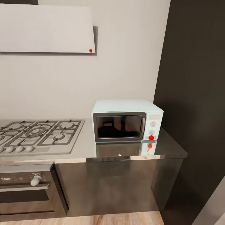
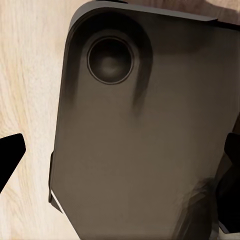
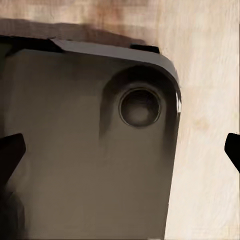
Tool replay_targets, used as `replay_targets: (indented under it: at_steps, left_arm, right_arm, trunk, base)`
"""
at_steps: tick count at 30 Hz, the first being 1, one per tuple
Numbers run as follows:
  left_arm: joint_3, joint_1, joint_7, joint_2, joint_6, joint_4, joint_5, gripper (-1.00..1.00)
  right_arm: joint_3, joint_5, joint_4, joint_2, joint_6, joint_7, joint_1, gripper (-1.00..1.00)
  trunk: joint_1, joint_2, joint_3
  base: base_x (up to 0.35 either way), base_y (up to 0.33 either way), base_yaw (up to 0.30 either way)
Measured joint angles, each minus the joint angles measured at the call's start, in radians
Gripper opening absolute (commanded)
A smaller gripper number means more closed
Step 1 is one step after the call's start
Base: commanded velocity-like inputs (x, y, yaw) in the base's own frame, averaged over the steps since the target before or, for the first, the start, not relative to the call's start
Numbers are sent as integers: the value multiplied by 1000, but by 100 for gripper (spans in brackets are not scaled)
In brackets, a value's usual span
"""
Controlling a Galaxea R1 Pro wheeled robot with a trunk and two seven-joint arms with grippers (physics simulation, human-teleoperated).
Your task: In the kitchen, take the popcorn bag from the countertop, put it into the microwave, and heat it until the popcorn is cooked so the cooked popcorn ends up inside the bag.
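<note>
- On the worktop (image 1: 81, 147), the microwave (image 1: 126, 120) stands at the right end, close to the dark tall panel (image 1: 193, 93), with the gas hob (image 1: 37, 134) to its left and the white hood (image 1: 47, 28) higher up on the wall, above the hob.
- The microwave door (image 1: 119, 126) is closed; its dark glass gives only reflections, so I cannot tell what is inside. A red dot (image 1: 151, 137) shows under the two white knobs (image 1: 152, 128).
- Below the hob sits the larger dark oven (image 1: 25, 193), left of and lower than the microwave.
- The popcorn bag cannot be placed: the stretch of worktop around the microwave carries no yellow sack.
- Left wrist view: the left gripper (image 2: 120, 160) points down at the robot's dark base (image 2: 150, 130) and the wood floor (image 2: 30, 75). Its dark fingertips (image 2: 10, 157) sit at opposite edges, so the jaws are wide apart and hold nothing.
- Right wrist view: the right gripper (image 3: 122, 150) likewise hangs over the base and floor, fingertips (image 3: 10, 150) far apart, jaws empty.
- Judgement: the task looks barely begun. Nothing is grasped and the door is shut. Left to do: find and pick up the bag, open the door, put the bag in, close it, and start the heating.
</note>
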Motion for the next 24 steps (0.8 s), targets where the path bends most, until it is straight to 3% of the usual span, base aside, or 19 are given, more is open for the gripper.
replay_targets:
  at_steps: [3,11,17,19,21,24]
  left_arm:
    - [0,0,0,0,0,0,0,100]
    - [0,0,0,1,0,0,0,100]
    - [-1,0,1,1,0,0,1,100]
    - [-1,0,1,2,0,0,1,100]
    - [-1,0,1,2,0,0,2,100]
    - [-1,0,1,2,-1,0,2,100]
  right_arm:
    - [1,1,-182,1,73,0,0,100]
    - [5,0,-762,2,508,0,0,100]
    - [2,-10,-1338,2,825,1,0,100]
    - [3,-11,-1466,2,869,1,-8,100]
    - [15,-11,-1501,3,898,1,-72,100]
    - [22,-11,-1517,6,1016,0,-223,100]
  trunk:
    - [0,0,0]
    - [0,0,0]
    - [0,0,0]
    - [0,0,0]
    - [0,0,0]
    - [0,0,0]
  base:
    - [0,0,0]
    - [0,0,0]
    - [0,0,0]
    - [0,0,0]
    - [0,0,0]
    - [0,0,0]
